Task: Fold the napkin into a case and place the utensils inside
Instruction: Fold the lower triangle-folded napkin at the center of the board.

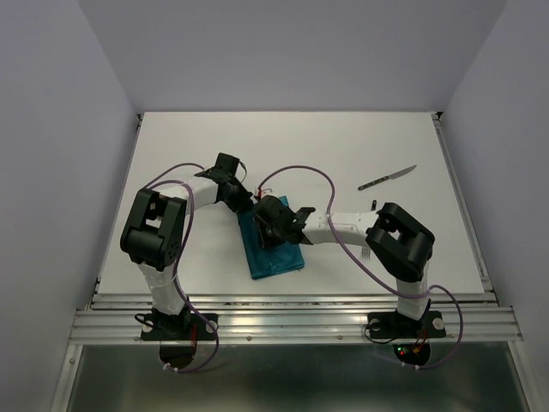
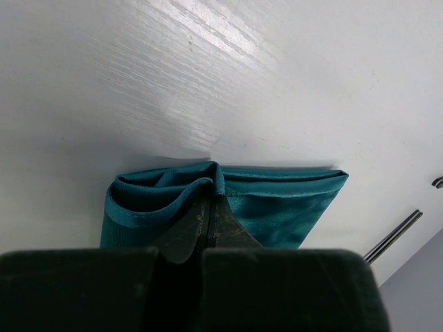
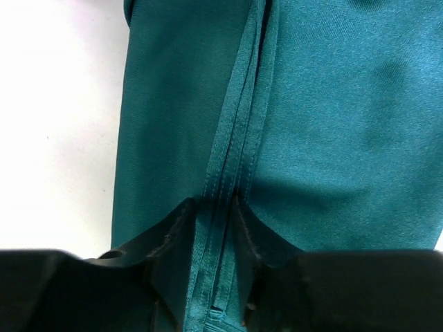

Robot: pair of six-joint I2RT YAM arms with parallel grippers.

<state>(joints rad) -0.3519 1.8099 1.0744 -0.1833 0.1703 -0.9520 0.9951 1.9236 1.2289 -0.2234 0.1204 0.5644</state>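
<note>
A white table (image 1: 343,146) is seen across the middle of the frame. A folded teal napkin (image 1: 276,257) is laid on it at lower centre. A knife (image 1: 388,178) is laid at upper right, well apart from the napkin. A fork (image 1: 366,254), partly hidden, is laid at lower right.

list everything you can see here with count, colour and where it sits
napkin: one, teal, folded, mid-table between the hands
knife: one, dark handle and silver blade, far right of the table
fork: one, silver, mostly hidden under the right arm
table: one, white, under everything
left hand: one, black, shut on the napkin's far end
right hand: one, black, fingers astride the napkin's hems, grip unclear
</note>
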